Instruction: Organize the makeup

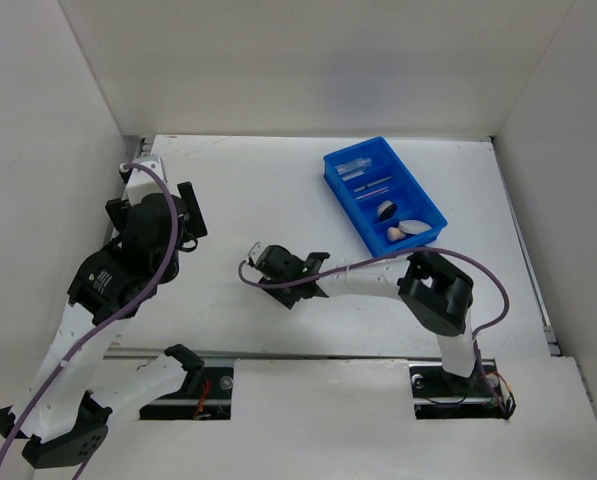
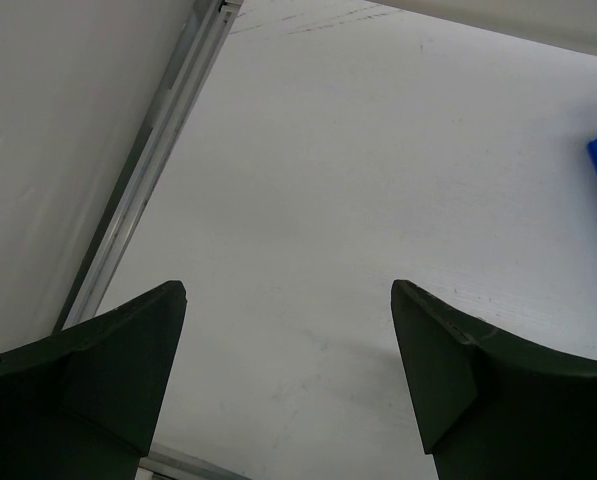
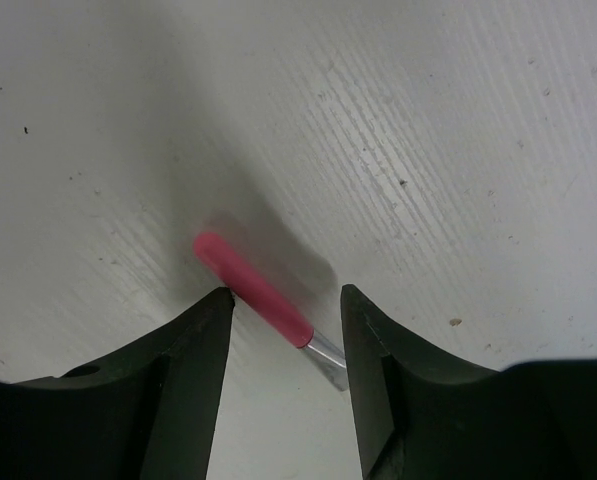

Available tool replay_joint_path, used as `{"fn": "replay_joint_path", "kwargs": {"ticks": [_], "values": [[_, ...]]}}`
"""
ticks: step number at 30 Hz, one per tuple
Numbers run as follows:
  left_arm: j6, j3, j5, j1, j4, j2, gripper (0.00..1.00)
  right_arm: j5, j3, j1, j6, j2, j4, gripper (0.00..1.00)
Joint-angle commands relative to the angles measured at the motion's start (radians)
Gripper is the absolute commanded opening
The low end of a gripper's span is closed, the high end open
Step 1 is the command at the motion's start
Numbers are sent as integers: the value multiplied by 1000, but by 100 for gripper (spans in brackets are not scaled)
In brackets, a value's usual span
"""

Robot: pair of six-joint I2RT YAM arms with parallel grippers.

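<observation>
Within right end effector (image 3: 286, 294) (parted): stick (image 3: 248, 284)

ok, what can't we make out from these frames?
- Pink stick: top view, the right tool covers it.
- Tray contents: top view, too small to name.
- Tray, left wrist view: only a blue corner, cut by the right edge.

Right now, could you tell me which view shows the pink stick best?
The right wrist view: the pink stick lies close and sharp within the open right gripper. The top view hides it under that gripper; the left wrist view misses it.
</observation>
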Motion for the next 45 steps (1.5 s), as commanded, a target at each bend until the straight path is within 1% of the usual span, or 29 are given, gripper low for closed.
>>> {"fn": "replay_joint_path", "kwargs": {"ticks": [1, 3, 4, 7, 9, 13, 15, 16, 17, 20, 21, 23, 25, 27, 28, 29, 30, 31, 32, 33, 34, 35, 36, 37, 38, 39, 40, 42, 45], "values": [[6, 9, -30, 0, -5, -14, 81, -17, 17, -13, -13, 22, 37, 53], [6, 9, -30, 0, -5, -14, 81, -29, 3, -24, -13, 22, 37, 53], [6, 9, -30, 0, -5, -14, 81, -29, -6, -24, -13, 22, 37, 52], [6, 9, -30, 0, -5, -14, 81, -52, -16, -45, -2, 31, 37, 42], [6, 9, -30, 0, -5, -14, 81, -87, -16, -70, 10, 31, 37, 33], [6, 18, -30, 0, -5, -14, 81, -216, -5, -149, 75, 41, 37, 33], [6, 18, -30, 0, -5, -14, 81, -244, 19, -183, 84, 50, 37, 29], [6, 18, -30, 0, -5, -14, 81, -244, 30, -192, 84, 60, 22, 22], [6, 18, -30, 0, 4, -14, 81, -244, 41, -205, 84, 70, 1, 20], [6, 18, -30, 0, 5, -14, 81, -216, 92, -214, 102, 80, -41, 14], [6, 18, -21, 0, 5, -14, 81, -183, 101, -214, 102, 80, -41, 12], [6, 18, -21, 0, 5, -14, 81, -155, 147, -223, 118, 48, -64, 10], [15, 18, -21, 0, 5, -14, 81, -85, 196, -245, 176, 33, -102, 5], [15, 18, -21, 0, 14, -14, 81, -55, 298, -269, 241, 19, -157, 5], [15, 18, -21, 0, 14, -14, 81, -46, 335, -304, 265, 7, -174, 5], [15, 18, -21, 0, 14, -14, 81, -35, 410, -326, 295, 7, -191, 5], [15, 18, -21, 0, 24, -14, 81, -35, 440, -350, 332, -17, -202, 5], [24, 9, -21, 0, 24, -14, 81, -35, 463, -378, 427, -30, -202, 5], [24, 9, -21, 0, 24, -14, 81, -90, 477, -447, 476, -44, -202, 5], [24, 9, -31, 0, 24, -1, 81, -124, 477, -487, 533, -59, -178, 4], [24, 9, -31, 0, 24, -1, 81, -164, 446, -525, 638, -100, -95, 4], [24, 18, -31, 0, 24, 8, 81, -202, 416, -563, 692, -120, -49, 4], [24, 18, -31, 0, 24, 8, 81, -294, 355, -638, 734, -136, 5, 4], [24, 18, -31, 0, 24, 8, 81, -314, 337, -671, 774, -145, 43, 2], [24, 18, -31, 0, 24, 8, 81, -315, 323, -700, 849, -145, 77, 2], [24, 27, -31, 0, 24, 8, 81, -324, 308, -750, 878, -145, 97, 2], [34, 28, -31, 0, 24, 8, 82, -324, 276, -774, 942, -145, 132, 2], [34, 28, -31, 0, 24, 8, 82, -354, 218, -832, 1002, -145, 180, 1], [34, 28, -31, 0, 24, 8, 82, -376, 185, -872, 1087, -145, 244, 1]]}}
